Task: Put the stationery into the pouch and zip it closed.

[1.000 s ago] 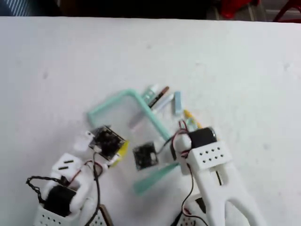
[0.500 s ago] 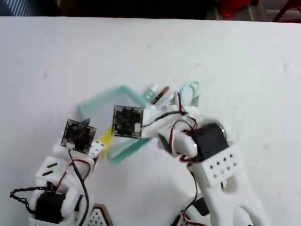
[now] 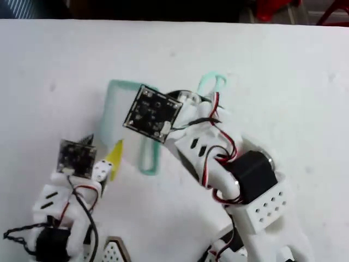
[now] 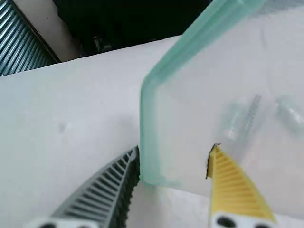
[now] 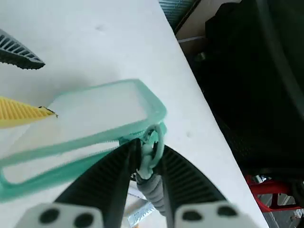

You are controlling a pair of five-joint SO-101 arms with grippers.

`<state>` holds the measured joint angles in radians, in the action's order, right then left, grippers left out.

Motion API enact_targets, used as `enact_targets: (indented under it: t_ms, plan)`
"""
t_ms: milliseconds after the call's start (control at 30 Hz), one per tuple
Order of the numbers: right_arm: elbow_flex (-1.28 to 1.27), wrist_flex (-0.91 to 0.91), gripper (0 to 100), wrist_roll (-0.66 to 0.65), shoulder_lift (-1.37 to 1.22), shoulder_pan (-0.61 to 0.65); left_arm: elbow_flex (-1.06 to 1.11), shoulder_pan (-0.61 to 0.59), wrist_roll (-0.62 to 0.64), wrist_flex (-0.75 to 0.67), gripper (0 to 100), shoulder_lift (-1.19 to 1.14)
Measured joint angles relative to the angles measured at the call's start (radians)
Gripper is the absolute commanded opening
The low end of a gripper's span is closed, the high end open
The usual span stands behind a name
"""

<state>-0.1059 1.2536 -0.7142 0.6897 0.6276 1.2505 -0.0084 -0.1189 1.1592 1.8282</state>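
Mint-green edging frames the see-through pouch (image 3: 121, 98), which is tilted up off the white table (image 3: 262, 60), a little toward nine o'clock of centre in the high view. The right arm comes in from five o'clock and leans over the pouch's three o'clock side. The right gripper (image 5: 151, 146) is pinched tight on a small green loop (image 5: 159, 142) at the pouch's edge, dark fingers pressed against it from both sides. Bits of stationery (image 3: 189, 98) lie just beside that edge, partly under the arm; whether any is inside the pouch I cannot tell. The left arm sits at seven o'clock. The left gripper (image 4: 175, 152) is spread wide and has hold of nothing, with one pouch corner between its fingers. Its grey finger (image 4: 109, 190) is just outside the green edge, and its yellow finger (image 4: 232, 190) is over the clear face.
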Motion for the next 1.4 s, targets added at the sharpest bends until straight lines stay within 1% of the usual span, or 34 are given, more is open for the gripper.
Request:
enact_targets:
  t_ms: [167, 267, 367, 500, 667, 800, 867, 933, 1033, 1200, 1300, 1400]
  plan:
    - [0.008, -0.071, 1.7, 0.106, -0.002, 0.037, -0.138, 0.002, 0.018, 0.103, 25, 0.002]
    - [0.035, -0.109, 1.6, 0.176, -0.002, 0.038, -0.170, 0.002, 0.018, 0.149, 25, 0.003]
    - [0.048, -0.138, 1.6, 0.213, -0.020, 0.038, -0.195, 0.002, 0.018, 0.172, 25, 0.003]
    - [0.051, -0.150, 1.6, 0.239, -0.087, 0.037, -0.313, 0.002, -0.043, 0.216, 25, 0.003]
    - [0.117, -0.150, 1.6, 0.348, -0.175, 0.037, -0.497, 0.002, -0.071, 0.304, 25, 0.006]
    - [0.204, -0.150, 1.6, 0.411, -0.247, 0.037, -0.522, 0.002, -0.071, 0.324, 26, 0.006]
    - [0.241, -0.150, 1.6, 0.445, -0.287, 0.037, -0.502, 0.017, -0.035, 0.324, 30, 0.006]
    - [0.270, -0.150, 1.6, 0.471, -0.321, 0.037, -0.460, 0.063, 0.035, 0.305, 34, 0.006]
    - [0.287, -0.150, 1.6, 0.491, -0.353, 0.037, -0.381, 0.144, 0.120, 0.244, 32, 0.006]
    - [0.299, -0.150, 1.6, 0.505, -0.387, 0.026, -0.242, 0.241, 0.143, 0.121, 32, 0.006]
    - [0.299, -0.150, 1.6, 0.506, -0.388, 0.015, -0.150, 0.262, 0.160, 0.051, 32, 0.006]
    - [0.299, -0.150, 1.6, 0.506, -0.388, 0.020, -0.040, 0.264, 0.178, -0.069, 31, 0.006]
